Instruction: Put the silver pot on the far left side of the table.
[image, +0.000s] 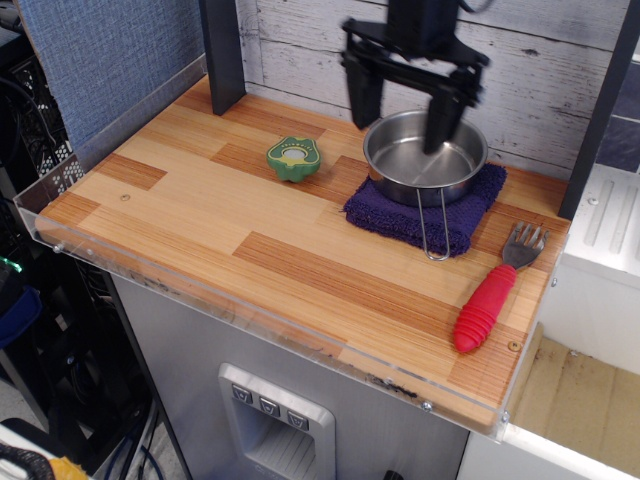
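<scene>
The silver pot (420, 165) is a shallow shiny pan that sits on a purple towel (400, 215) at the back right of the wooden table (230, 240). Its thin wire handle (433, 225) lies folded out toward the front. My gripper (402, 122) is black, blurred by motion, and hangs open just above the pot's back left rim. One finger (365, 95) is left of the rim and the other is over the pot's inside. It holds nothing.
A green pepper-shaped toy (293, 157) lies left of the towel. A fork with a red handle (490, 300) lies at the front right. A dark post (223, 55) stands at the back left. Clear acrylic edges the table's front and left.
</scene>
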